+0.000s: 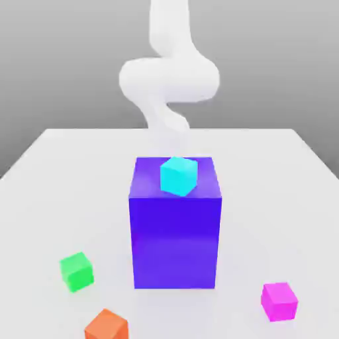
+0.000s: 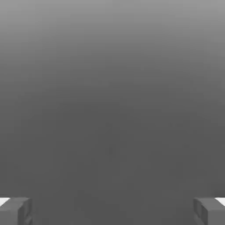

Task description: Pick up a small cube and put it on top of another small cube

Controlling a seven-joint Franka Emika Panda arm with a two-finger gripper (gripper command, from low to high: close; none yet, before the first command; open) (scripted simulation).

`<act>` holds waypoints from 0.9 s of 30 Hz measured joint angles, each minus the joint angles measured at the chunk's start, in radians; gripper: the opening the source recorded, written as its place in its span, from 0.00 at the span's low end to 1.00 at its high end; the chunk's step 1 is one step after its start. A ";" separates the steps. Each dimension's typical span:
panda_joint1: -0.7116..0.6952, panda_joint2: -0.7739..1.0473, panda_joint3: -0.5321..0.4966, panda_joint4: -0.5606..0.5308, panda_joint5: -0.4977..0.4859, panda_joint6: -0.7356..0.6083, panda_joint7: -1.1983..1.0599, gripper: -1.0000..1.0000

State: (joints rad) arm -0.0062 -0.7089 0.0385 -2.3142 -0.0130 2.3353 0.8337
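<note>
The gripper (image 2: 112, 211) stands wide open and holds nothing, so I judge the picking is not yet begun. The magenta cube (image 1: 279, 301) rests on the white table (image 1: 59, 172) at the exterior view's right, well apart from the green cube (image 1: 77, 271) beyond the big blue-purple block (image 1: 175, 228). The next move calls for coming down over the magenta cube.

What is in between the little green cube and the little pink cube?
In the exterior view, the big blue-purple block stands between the green cube and the pink cube.
</note>
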 joint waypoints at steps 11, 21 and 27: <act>-0.010 0.403 0.165 -0.063 -0.085 0.157 0.169 0.50; 0.062 0.767 0.241 -0.119 -0.179 0.296 0.334 0.50; 0.116 0.979 0.257 -0.147 -0.197 0.389 0.401 0.50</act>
State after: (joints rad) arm 0.1097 0.2698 0.2954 -2.4611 -0.2100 2.7247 1.2343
